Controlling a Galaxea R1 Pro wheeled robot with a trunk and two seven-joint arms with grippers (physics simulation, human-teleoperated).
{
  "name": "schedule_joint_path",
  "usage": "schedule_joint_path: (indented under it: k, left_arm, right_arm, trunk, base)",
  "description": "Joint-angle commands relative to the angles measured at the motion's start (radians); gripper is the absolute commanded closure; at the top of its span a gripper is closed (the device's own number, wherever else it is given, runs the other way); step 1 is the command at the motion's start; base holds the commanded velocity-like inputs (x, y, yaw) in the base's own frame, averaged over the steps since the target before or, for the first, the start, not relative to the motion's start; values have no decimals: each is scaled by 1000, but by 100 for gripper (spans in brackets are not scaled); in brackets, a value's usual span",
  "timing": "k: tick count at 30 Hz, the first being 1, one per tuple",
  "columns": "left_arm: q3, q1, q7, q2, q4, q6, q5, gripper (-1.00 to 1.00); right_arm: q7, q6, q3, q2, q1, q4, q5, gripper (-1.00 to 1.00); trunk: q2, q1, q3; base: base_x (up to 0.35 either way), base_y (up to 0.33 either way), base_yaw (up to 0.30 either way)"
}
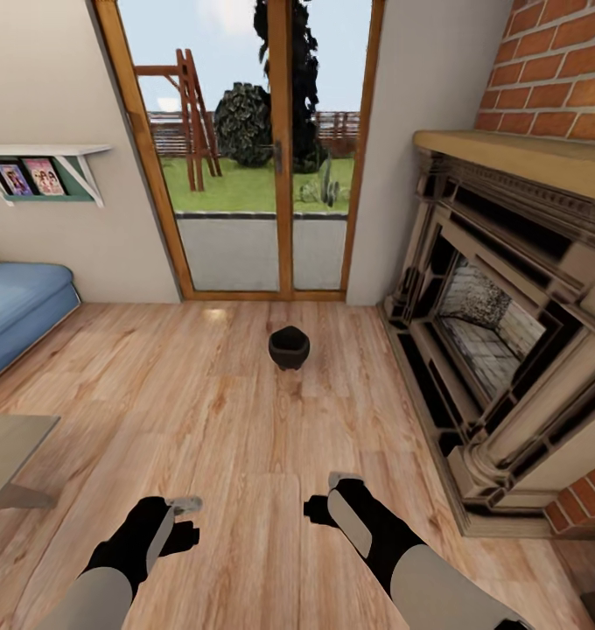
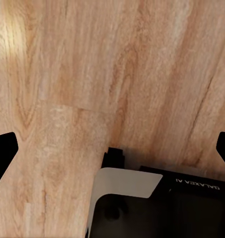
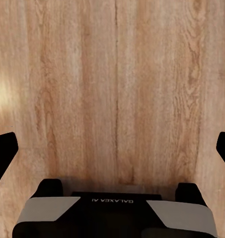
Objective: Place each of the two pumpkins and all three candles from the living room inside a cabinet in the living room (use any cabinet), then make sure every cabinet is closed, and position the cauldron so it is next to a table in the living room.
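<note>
The black cauldron [image 1: 289, 347] stands upright on the wooden floor, ahead of me and in front of the glass doors. A corner of the grey glass-topped table [image 1: 9, 451] shows at the left edge, well apart from the cauldron. My left gripper [image 1: 179, 523] and right gripper [image 1: 325, 506] hang low over the floor, far short of the cauldron. In the wrist views the left gripper [image 2: 112, 151] and the right gripper [image 3: 112, 151] are both open, with bare floorboards between their fingertips. The pumpkins, candles and cabinet are out of view.
A large fireplace [image 1: 507, 350] with a brick surround runs along the right. A blue sofa [image 1: 17, 306] sits at the left under a wall shelf [image 1: 44, 166]. Wood-framed glass doors [image 1: 254, 175] close the far wall. Wide wooden floor lies between me and the cauldron.
</note>
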State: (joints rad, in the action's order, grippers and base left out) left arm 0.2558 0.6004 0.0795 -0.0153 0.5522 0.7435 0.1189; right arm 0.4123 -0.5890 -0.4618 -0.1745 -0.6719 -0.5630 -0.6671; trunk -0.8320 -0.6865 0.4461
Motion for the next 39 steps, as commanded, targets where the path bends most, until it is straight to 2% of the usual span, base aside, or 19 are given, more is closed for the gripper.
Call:
schedule_joint_path:
  k: [1, 7, 29, 39]
  left_arm:
    - [0, 0, 0, 0, 0, 0, 0, -100]
    - [0, 0, 0, 0, 0, 2, 1, -100]
    - [-1, 0, 0, 0, 0, 1, 2, -100]
    - [-1, 0, -1, 3, 0, -5, 2, -100]
  right_arm:
    - [3, 13, -1, 0, 0, 0, -1, -100]
    - [6, 34, 0, 0, 0, 0, -2, -100]
    - [6, 38, 0, 0, 0, 1, 1, -100]
    - [-2, 66, 5, 0, 4, 3, -6, -100]
  trunk:
    - [0, 0, -2]
    - [0, 0, -12]
    - [0, 0, -48]
    - [0, 0, -57]
  base:
    - [12, 8, -1]
    - [3, 2, 0]
    - [2, 0, 0]
    - [250, 0, 5]
